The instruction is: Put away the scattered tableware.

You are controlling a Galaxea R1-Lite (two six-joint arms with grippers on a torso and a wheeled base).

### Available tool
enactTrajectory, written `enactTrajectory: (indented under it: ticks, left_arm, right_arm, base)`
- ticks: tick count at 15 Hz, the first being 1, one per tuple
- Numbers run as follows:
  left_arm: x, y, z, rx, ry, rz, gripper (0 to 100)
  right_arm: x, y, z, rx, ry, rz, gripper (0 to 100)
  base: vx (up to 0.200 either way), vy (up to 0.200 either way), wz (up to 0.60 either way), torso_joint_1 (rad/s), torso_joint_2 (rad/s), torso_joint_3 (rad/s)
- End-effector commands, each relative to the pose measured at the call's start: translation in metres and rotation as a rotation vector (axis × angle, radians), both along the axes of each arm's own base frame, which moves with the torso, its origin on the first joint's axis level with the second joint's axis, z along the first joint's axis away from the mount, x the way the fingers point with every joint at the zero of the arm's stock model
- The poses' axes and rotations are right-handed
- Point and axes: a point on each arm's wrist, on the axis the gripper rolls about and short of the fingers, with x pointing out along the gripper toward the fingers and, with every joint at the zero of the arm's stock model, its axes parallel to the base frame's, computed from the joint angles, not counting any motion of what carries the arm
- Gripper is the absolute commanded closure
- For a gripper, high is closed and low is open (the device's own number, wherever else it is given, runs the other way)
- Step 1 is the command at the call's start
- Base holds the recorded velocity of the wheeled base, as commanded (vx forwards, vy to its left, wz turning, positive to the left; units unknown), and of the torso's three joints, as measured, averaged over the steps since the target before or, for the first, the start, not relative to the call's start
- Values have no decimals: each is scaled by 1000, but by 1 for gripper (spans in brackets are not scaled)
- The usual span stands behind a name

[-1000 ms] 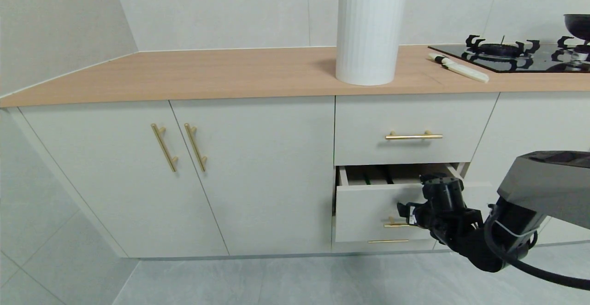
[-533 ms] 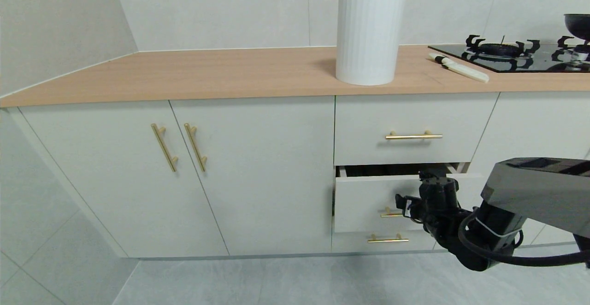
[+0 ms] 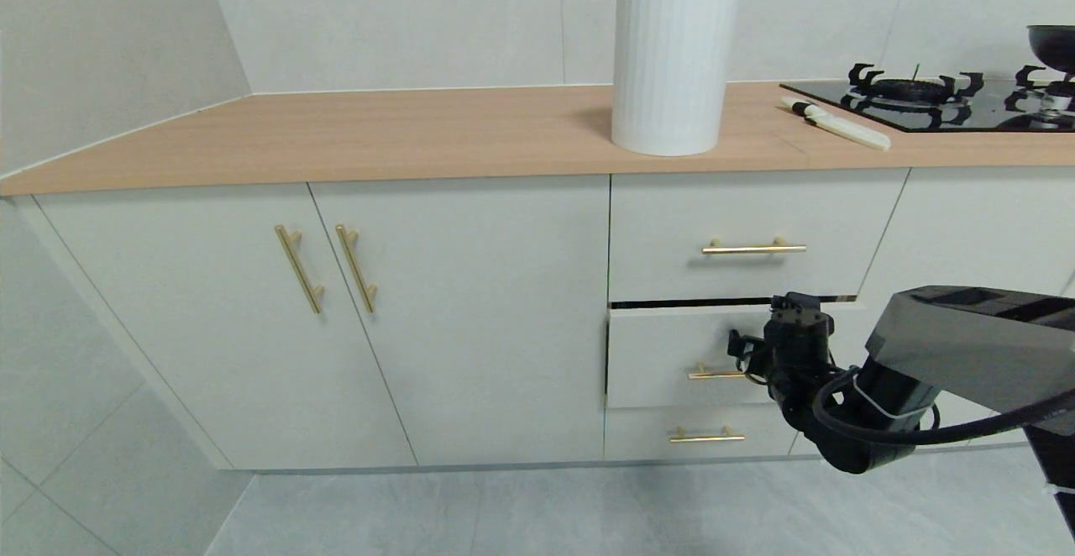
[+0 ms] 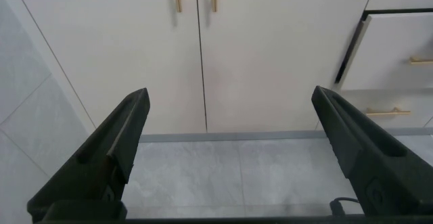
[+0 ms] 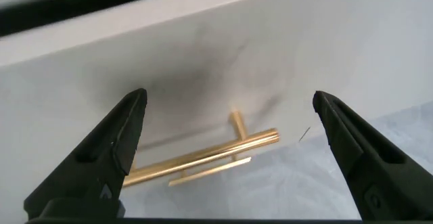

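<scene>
Left pincer point(image 4: 230, 97): fingers apart, nothing in it. It hangs low in front of the cabinet doors point(image 3: 437, 321), aimed at their foot and the floor, well apart from anything that matters.

Middle drawer point(image 3: 663, 354): nearly home, with only a thin dark slit along its top edge. Its handle point(image 3: 714, 373) is a gold bar running level across the front.

Right pincer point(image 3: 746, 361): fingers apart, clamped on nothing, square-on to that drawer front. From my right wrist the bar lies crosswise just ahead of the gap between the fingers, ungripped. Can't tell if any part of me touches the panel.

Knife point(image 3: 836, 123): pale blade, dark-banded grip. It lies flat on the countertop point(image 3: 378, 132), right of the white canister point(image 3: 676, 65) and just beside the hob point(image 3: 924, 102). The long axis is diagonal, grip end back-left and tip toward the front edge and right.

Key relation: from the right pincer the knife is up over the counter lip and a bit right. The right arm is clearly nearer; the left is far off across the cabinet.

My read: the drawer needs a last push to sit flush. If the knife belongs in it, that's the wrong order. Can't see inside from here.
</scene>
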Motion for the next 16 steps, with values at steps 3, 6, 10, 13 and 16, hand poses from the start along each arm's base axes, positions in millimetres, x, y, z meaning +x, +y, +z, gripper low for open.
enactTrajectory:
  ticks: [3, 6, 10, 13, 16]
  left_arm:
    - [0, 0, 0, 0, 0, 0, 0]
    - [0, 0, 0, 0, 0, 0, 0]
    - [0, 0, 0, 0, 0, 0, 0]
    - [0, 0, 0, 0, 0, 0, 0]
    - [0, 0, 0, 0, 0, 0, 0]
  right_arm:
    - [14, -7, 3, 9, -58, -48, 0]
    - [22, -14, 7, 7, -87, -99, 0]
    - [23, -15, 10, 10, -106, -103, 0]
    - [23, -15, 12, 12, -110, -103, 0]
    - [25, -15, 10, 12, -110, -105, 0]
  base:
    - [0, 0, 0, 0, 0, 0]
    - [0, 0, 0, 0, 0, 0]
    - [0, 0, 0, 0, 0, 0]
    - [0, 0, 0, 0, 0, 0]
    - [0, 0, 0, 0, 0, 0]
